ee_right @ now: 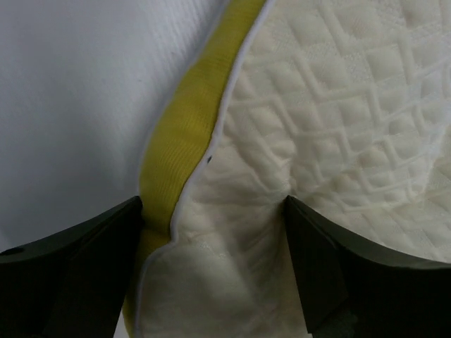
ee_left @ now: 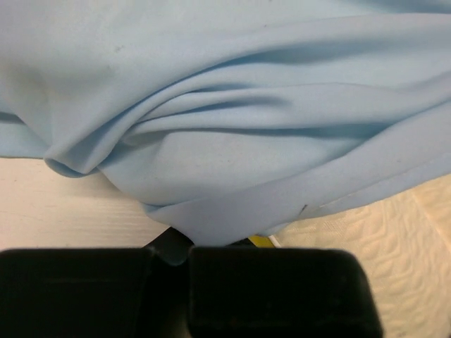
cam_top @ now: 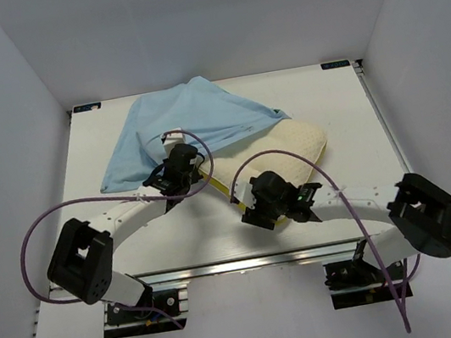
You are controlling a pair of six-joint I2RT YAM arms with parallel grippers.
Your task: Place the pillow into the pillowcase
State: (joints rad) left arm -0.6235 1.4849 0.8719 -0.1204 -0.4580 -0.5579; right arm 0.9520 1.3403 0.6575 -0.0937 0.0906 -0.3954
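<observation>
The cream-white pillow (cam_top: 299, 144) lies on the table, its far left part under the light blue pillowcase (cam_top: 192, 118). My left gripper (cam_top: 179, 155) sits at the pillowcase's near edge, over the pillow's left end. In the left wrist view the jaws stand together, and the pillowcase (ee_left: 225, 141) hem runs down into my left gripper (ee_left: 173, 253); the dimpled pillow (ee_left: 380, 232) shows at the right. My right gripper (cam_top: 252, 203) is at the pillow's near edge. In the right wrist view my right gripper (ee_right: 211, 232) stands open around the pillow (ee_right: 317, 127) corner beside its yellow band (ee_right: 190, 120).
The white table (cam_top: 343, 99) is walled in by grey panels at the left, back and right. The purple cables of both arms loop above the near part of the table. The pillowcase spreads to the table's back left.
</observation>
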